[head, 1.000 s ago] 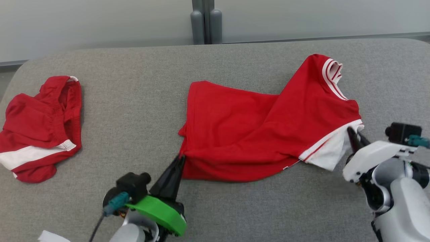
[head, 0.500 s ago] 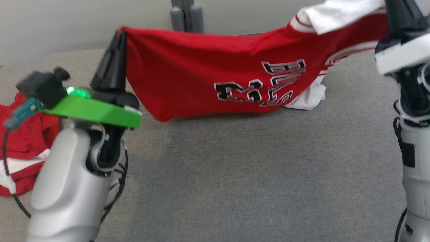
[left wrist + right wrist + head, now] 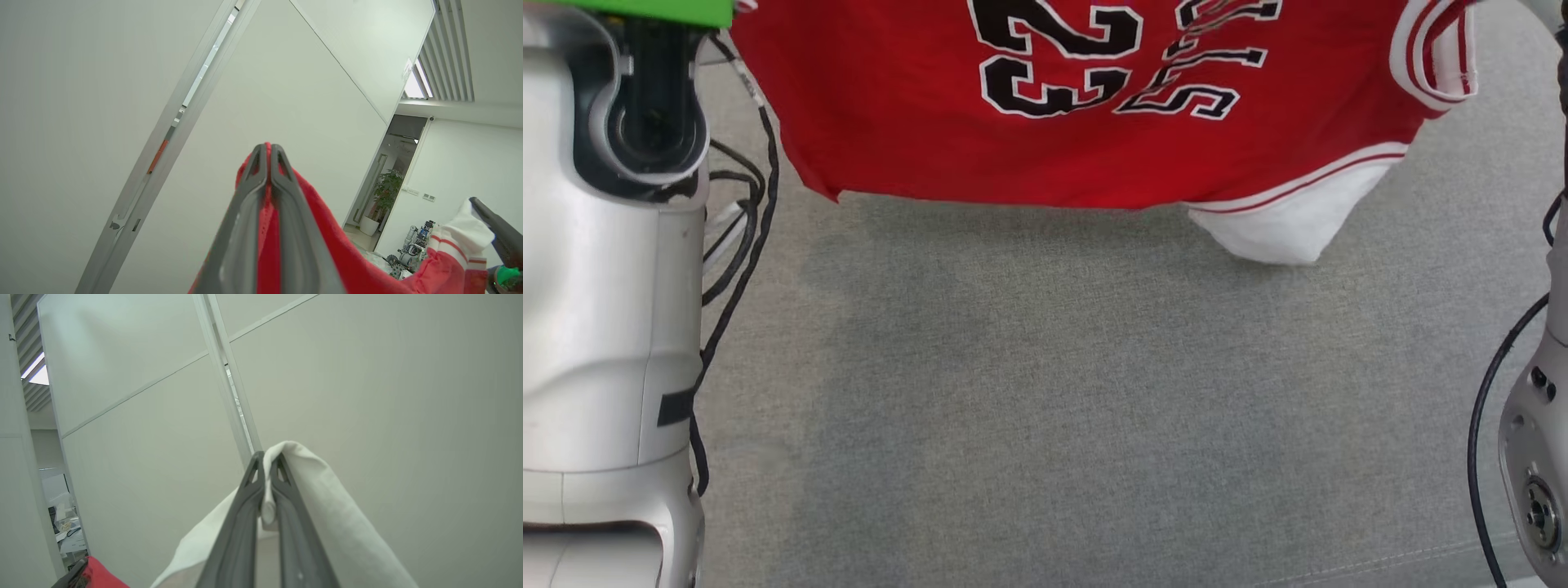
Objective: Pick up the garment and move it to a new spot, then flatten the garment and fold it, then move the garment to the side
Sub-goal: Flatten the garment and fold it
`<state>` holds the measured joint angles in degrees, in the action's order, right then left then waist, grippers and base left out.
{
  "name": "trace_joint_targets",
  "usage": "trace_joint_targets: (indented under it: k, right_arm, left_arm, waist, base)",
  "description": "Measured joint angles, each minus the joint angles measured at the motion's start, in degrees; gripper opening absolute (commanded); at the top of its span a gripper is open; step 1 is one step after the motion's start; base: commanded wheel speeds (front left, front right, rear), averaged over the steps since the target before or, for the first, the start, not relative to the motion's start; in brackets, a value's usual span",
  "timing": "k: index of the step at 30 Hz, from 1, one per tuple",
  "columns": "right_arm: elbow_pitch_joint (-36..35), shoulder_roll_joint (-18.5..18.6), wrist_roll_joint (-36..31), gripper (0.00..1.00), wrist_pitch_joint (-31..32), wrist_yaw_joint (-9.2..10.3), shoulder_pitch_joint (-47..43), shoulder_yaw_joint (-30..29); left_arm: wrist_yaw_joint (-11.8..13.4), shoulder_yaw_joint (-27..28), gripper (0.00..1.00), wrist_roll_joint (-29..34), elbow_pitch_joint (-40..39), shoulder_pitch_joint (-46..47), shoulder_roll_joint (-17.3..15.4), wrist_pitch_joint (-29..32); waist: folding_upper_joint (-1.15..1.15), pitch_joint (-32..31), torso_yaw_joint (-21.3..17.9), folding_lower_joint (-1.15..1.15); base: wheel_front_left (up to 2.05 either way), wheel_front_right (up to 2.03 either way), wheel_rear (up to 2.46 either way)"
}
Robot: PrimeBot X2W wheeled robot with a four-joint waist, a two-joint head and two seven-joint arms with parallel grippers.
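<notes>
**Garment aloft between both grippers, laying down yet to come**

The garment (image 3: 915, 139) hangs spread in the air across the far side of the grey surface (image 3: 1054, 408), red with black numbers facing the head camera. Its lower edge hangs above the surface, and a white sleeve (image 3: 1282, 233) droops lowest at the right; whether that sleeve brushes the surface I cannot tell.

I judge the pick-up done, since the cloth's weight is carried from above. The carry to a new spot looks under way. Left to do: lay the garment down, flatten it, fold it and move it to the side. None of that shows here.

The left gripper (image 3: 265, 148) is clamped tight on a red edge, its fingers together with cloth pinched between them and draping off to the right of that wrist view. The right gripper (image 3: 267, 456) is closed the same way on a white fold, with white cloth falling down both sides of its fingers.

Both wrist cameras look up at pale walls, so the fingers point upward and away from the surface. In the head view the left arm (image 3: 596, 286) stands upright at the left edge with dark cables (image 3: 743, 204) looping beside it, and the right arm (image 3: 1535, 457) rises at the right edge. The arms are well apart, which keeps the cloth stretched wide between them
</notes>
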<state>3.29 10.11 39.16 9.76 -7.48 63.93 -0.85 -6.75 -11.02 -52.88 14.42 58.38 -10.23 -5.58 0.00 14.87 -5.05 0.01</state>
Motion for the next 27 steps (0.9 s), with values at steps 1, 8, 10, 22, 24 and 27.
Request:
trace_joint_targets:
  k: [1, 8, 10, 22, 24, 27]
  right_arm:
    - [1.44, -0.32, -0.03, 0.0, -0.18, -0.01, 0.54, -0.04]
    - [13.73, -2.72, -7.13, 0.0, -7.21, 0.0, 6.35, -0.11]
    - [15.46, -3.87, -8.91, 0.0, -13.35, 0.0, 9.35, -2.0]
    - [8.08, -0.51, -12.02, 0.0, -24.74, -0.01, 11.27, -0.07]
    - [8.15, 2.46, -13.12, 0.0, -24.74, 0.0, 6.03, 3.54]
    - [8.9, 7.06, -14.72, 0.0, -24.3, -0.01, -1.86, 8.27]
  left_arm:
    - [0.23, 0.04, 0.0, -0.01, 0.63, 0.85, 0.18, 0.03]
    - [1.29, 0.08, 0.0, 5.36, 5.38, 9.64, -0.38, -5.78]
    - [1.26, 1.08, 0.0, 7.33, 6.13, 12.33, -0.07, -8.18]
    - [-0.59, 8.61, 0.0, 7.72, -11.6, 10.88, 6.09, -9.57]
    - [-0.59, 7.01, 0.0, 6.8, -11.81, 4.95, 6.08, -9.57]
    - [-0.59, 5.37, 0.0, 5.55, -10.81, -3.11, 6.05, -9.57]
  waist:
    - [0.0, 0.64, -0.16, 0.0]
    - [0.0, 7.2, -1.49, 0.0]
    - [0.0, 9.28, -1.89, 0.0]
    - [0.0, 15.85, -1.98, 0.0]
    - [0.0, 15.9, -1.27, 0.0]
    - [0.0, 15.22, -0.3, 0.0]
  base:
    - [0.0, 0.0, 0.0]
    - [0.0, 0.0, 0.0]
    - [0.0, 0.0, 0.0]
    - [0.0, 0.0, 0.0]
    - [0.0, 0.0, 0.0]
    - [0.0, 0.0, 0.0]
